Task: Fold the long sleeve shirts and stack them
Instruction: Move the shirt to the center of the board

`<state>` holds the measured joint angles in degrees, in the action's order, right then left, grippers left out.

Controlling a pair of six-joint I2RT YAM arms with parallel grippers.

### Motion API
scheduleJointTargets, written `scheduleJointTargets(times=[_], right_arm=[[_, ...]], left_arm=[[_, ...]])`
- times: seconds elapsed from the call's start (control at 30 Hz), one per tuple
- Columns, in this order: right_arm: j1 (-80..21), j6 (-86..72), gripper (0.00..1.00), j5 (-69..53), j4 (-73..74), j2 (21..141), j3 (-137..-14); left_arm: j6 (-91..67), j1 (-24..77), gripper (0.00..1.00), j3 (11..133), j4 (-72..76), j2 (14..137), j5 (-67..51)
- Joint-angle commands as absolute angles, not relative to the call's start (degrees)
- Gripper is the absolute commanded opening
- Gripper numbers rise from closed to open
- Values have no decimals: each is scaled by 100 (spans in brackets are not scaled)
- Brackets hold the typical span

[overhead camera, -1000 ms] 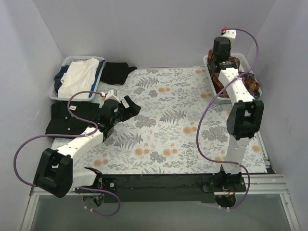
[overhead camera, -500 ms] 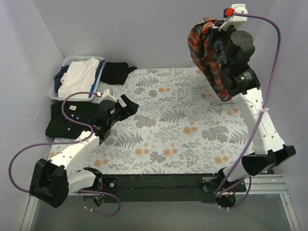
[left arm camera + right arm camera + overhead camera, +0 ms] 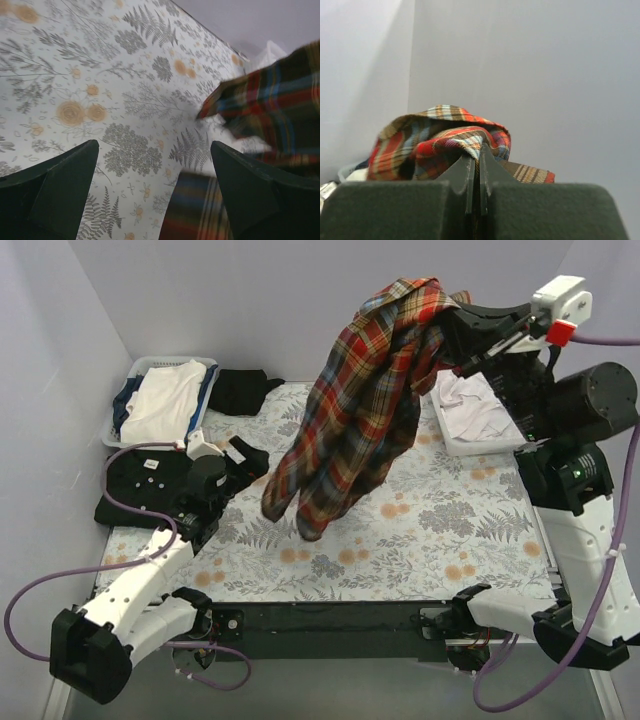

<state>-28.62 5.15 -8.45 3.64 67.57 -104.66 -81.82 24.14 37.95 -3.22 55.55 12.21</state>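
Plaid shirt (image 3: 365,400): red-orange tartan, hanging in the air over the far middle of the table, bunched at the top and draping down and to the left. Its lowest folds reach the floral tablecloth (image 3: 420,530) near the centre; whether they touch it cannot be told.

Right gripper (image 3: 455,320): raised high by the back wall, at the top right corner of the hanging cloth. In the right wrist view the jaws are pressed together with the plaid shirt (image 3: 430,145) pinched between them, and the fabric mounds just above and left of the right gripper (image 3: 476,150).

Left gripper (image 3: 250,458): low over the left side of the table, jaws spread wide, nothing between them. In the left wrist view the plaid shirt (image 3: 270,105) lies ahead and to the right of the left gripper (image 3: 154,150), apart from both fingers.

Black shirt (image 3: 140,485): folded flat at the left table edge, beside the left arm.

White basket (image 3: 140,364), far left corner, holds pale clothing; dark cloth (image 3: 240,390) lies just beside it. White bin (image 3: 455,445), far right, holds white cloth.
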Motion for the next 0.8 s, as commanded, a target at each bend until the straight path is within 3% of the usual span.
scheduleJointTargets(times=[0.0, 0.23, 0.33, 0.37, 0.43, 0.47, 0.57, 0.77], right_arm=[[-2874, 510, 1, -204, -176, 6373, -9681], [-2874, -403, 4, 1431, -9, 5468, -6305], [-2874, -1025, 16, 1643, 385, 5300, -5138], [-2883, -1133, 27, 1800, 482, 5282, -4941], [-2874, -1500, 32, 2151, 850, 5335, -4564], [-2874, -1625, 44, 2606, 1000, 5352, -4509], [-2874, -2002, 59, 3206, 1484, 5440, -4465], [-2874, -1961, 71, 2562, 1399, 5370, -4386]], left_arm=[[-8437, 2426, 97, 3684, -861, 4782, 2627], [-8631, 2426, 97, 3718, -1537, 3938, 3655], [-8517, 2426, 97, 3797, -1687, 3797, 3604], [-8491, 2426, 97, 3814, -1705, 3806, 3412], [-8377, 2426, 97, 3858, -1705, 3945, 3113], [-8324, 2426, 97, 3911, -1688, 4025, 2894], [-8139, 2426, 95, 3999, -1705, 4551, 1883], [-8638, 2443, 94, 3411, -1381, 5264, 783]])
